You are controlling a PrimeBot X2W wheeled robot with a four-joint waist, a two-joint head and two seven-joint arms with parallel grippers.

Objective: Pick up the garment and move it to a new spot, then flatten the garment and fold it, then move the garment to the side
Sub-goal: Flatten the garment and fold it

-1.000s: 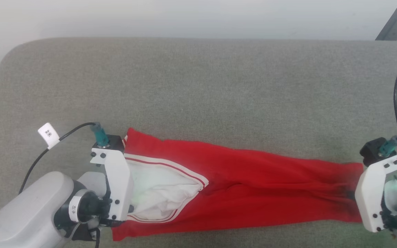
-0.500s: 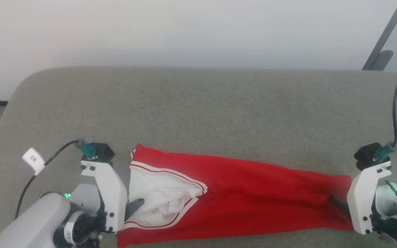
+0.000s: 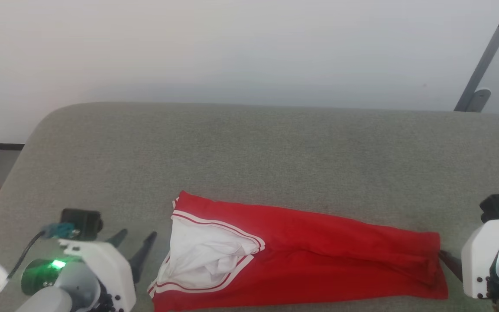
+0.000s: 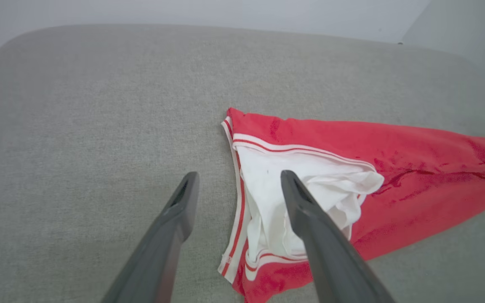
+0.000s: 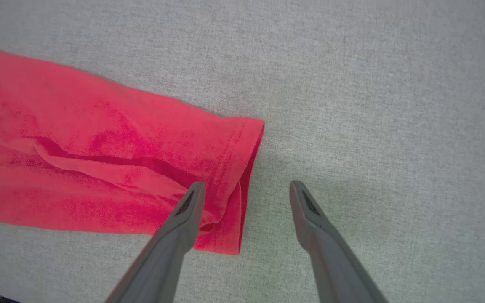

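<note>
The garment (image 3: 319, 253) lies on the grey fabric-covered desk (image 3: 249, 151), folded into a long red strip that runs from left to right close to the near edge. Its left end shows a crumpled white sleeve framed by red-and-white striped trim, and its right end is a plain stitched hem. The left pincer (image 3: 137, 238) sits just beside the sleeve end with its two dark fingers spread apart and nothing between them. In the left wrist view, one finger of this pincer (image 4: 238, 176) appears in front of the white cloth, but both fingers are raised over bare desk to the left of the garment. The right pincer (image 3: 451, 263) is at the hem end. In the right wrist view, it (image 5: 246, 185) also stands open, one finger over the folded hem of the garment (image 5: 99, 143) and the other over bare desk (image 5: 373, 105), gripping nothing.
</note>
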